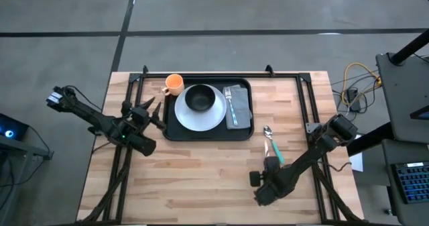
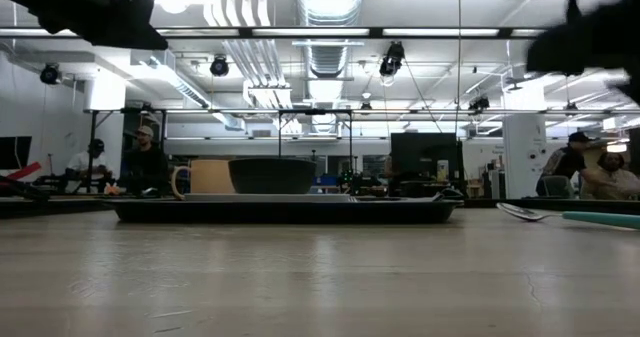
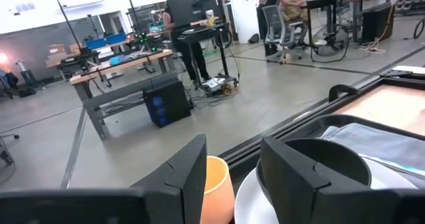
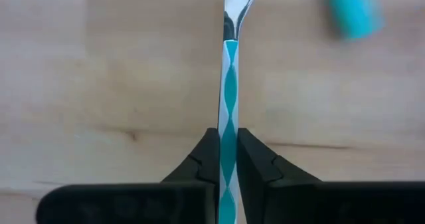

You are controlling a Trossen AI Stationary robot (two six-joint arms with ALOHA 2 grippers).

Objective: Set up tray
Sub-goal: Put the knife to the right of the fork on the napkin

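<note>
High view has the tray (image 1: 245, 133) at the back middle of the desk (image 1: 201, 179), carrying a plate (image 1: 200, 115) with a bowl (image 1: 200, 97), plus a napkin (image 1: 239, 108) and fork (image 1: 231, 102). A cup (image 1: 174, 84) sits at its left corner. The right fingers (image 4: 229, 159) are clamped tight on the teal-and-white handle of a knife (image 1: 271, 145) lying on the desk right of the tray. The left fingers (image 3: 239, 177) hang partly open near the cup, holding nothing.
</note>
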